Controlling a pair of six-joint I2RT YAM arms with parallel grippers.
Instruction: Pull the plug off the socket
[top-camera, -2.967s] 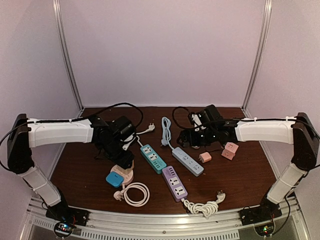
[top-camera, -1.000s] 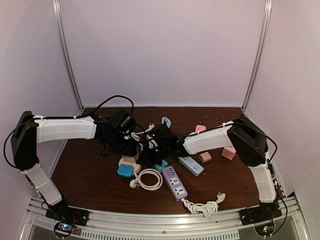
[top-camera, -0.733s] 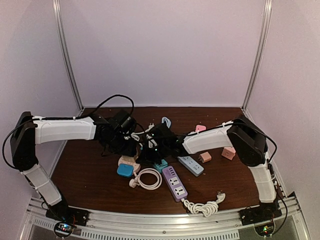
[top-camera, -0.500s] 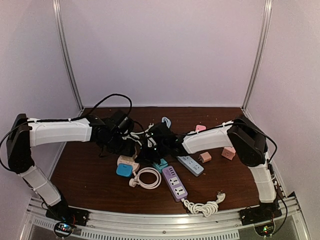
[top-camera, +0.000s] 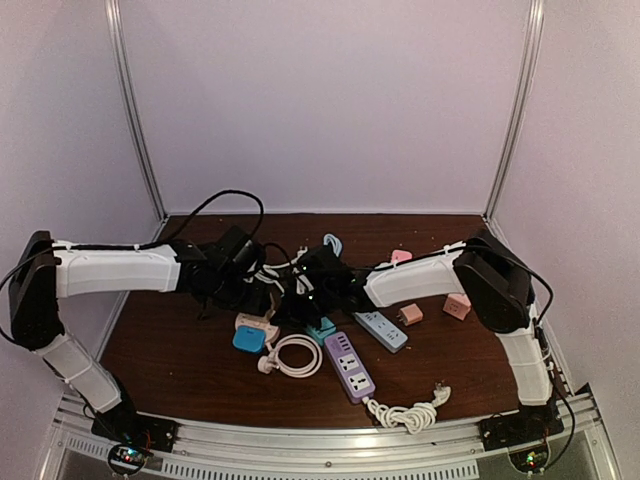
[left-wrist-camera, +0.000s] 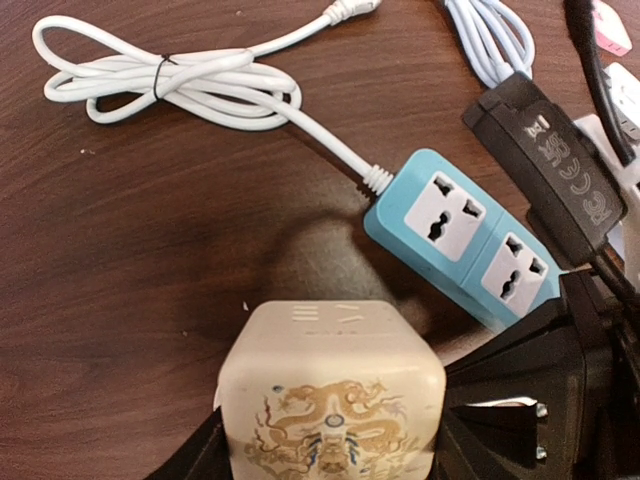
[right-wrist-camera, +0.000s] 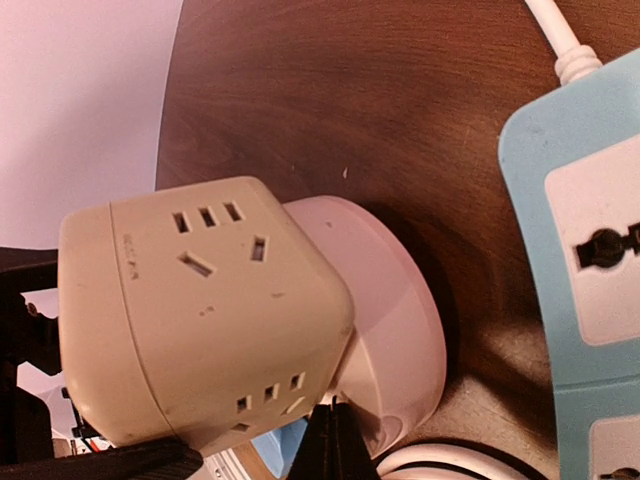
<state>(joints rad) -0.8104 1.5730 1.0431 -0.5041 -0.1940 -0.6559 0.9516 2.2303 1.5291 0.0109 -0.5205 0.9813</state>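
Observation:
A cream cube socket (left-wrist-camera: 330, 390) with a gold dragon print sits between the black fingers of my left gripper (left-wrist-camera: 330, 445), which is shut on its sides. In the top view the cube (top-camera: 252, 322) lies left of centre with a blue plug (top-camera: 244, 341) on its near side, my left gripper (top-camera: 250, 303) over it. The right wrist view shows the cube (right-wrist-camera: 200, 310) against a round pinkish disc (right-wrist-camera: 400, 320), with a sliver of the blue plug (right-wrist-camera: 270, 452) below. My right gripper (right-wrist-camera: 335, 430) is shut, its tips at the seam between cube and disc.
A teal power strip (left-wrist-camera: 470, 240) lies just beyond the cube, beside the black camera housing on my right arm. A white coiled cable (top-camera: 295, 357), a purple strip (top-camera: 349, 366), a grey-blue strip (top-camera: 383, 330) and pink cubes (top-camera: 458, 305) lie to the right. Another cable coil (top-camera: 405, 412) is at the front edge.
Three seconds ago the arms were apart; both have since met at the cube. Over the last second the left arm drew slightly left, with the cube and blue plug shifting a little with it.

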